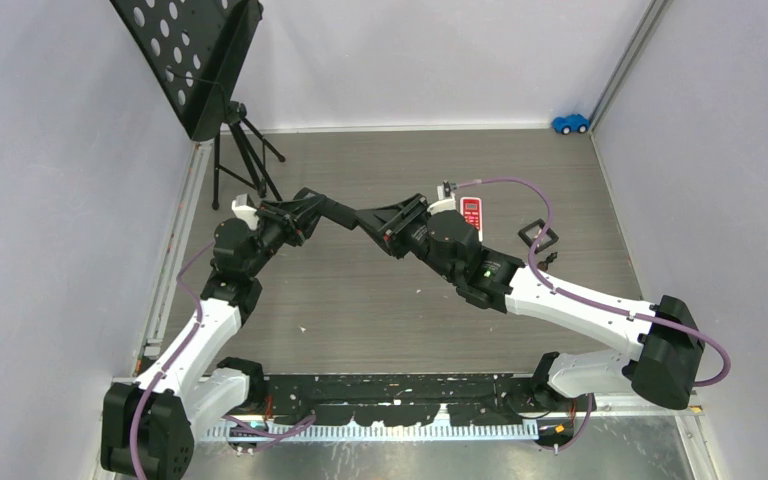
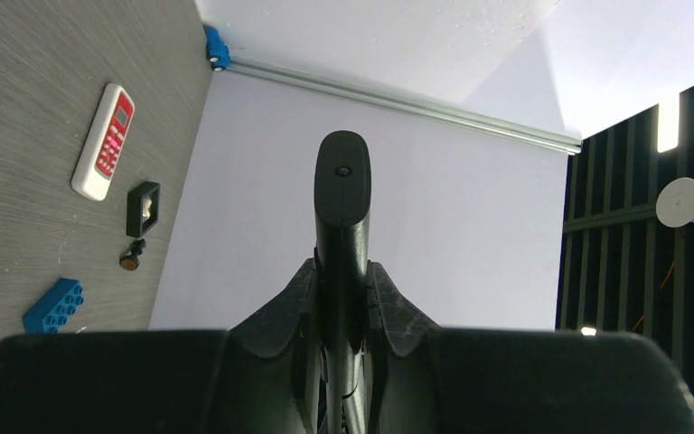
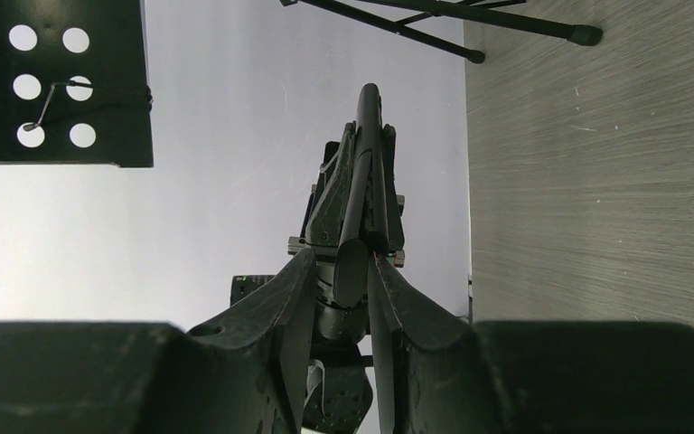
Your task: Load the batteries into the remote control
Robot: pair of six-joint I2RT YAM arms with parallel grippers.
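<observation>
My left gripper [image 1: 318, 207] [image 2: 343, 267] is shut on a long black remote control [image 1: 342, 213] [image 2: 342, 194] and holds it edge-on above the table. The remote's free end [image 3: 351, 271] sits between the fingers of my right gripper [image 1: 368, 222] [image 3: 342, 258]. The right jaws stand a little wider than the remote, with a gap on the left side. A white and red remote [image 1: 471, 212] [image 2: 104, 142] lies on the table behind the right arm. No clear battery shows. A small dark stub with an orange-brown end [image 2: 130, 258] lies near it; I cannot tell what it is.
A small black square frame [image 1: 538, 236] [image 2: 143, 208] and a blue block [image 2: 54, 305] lie near the white remote. A blue toy car [image 1: 571, 123] sits in the far right corner. A black perforated music stand [image 1: 200, 60] [image 3: 54, 81] stands at the far left.
</observation>
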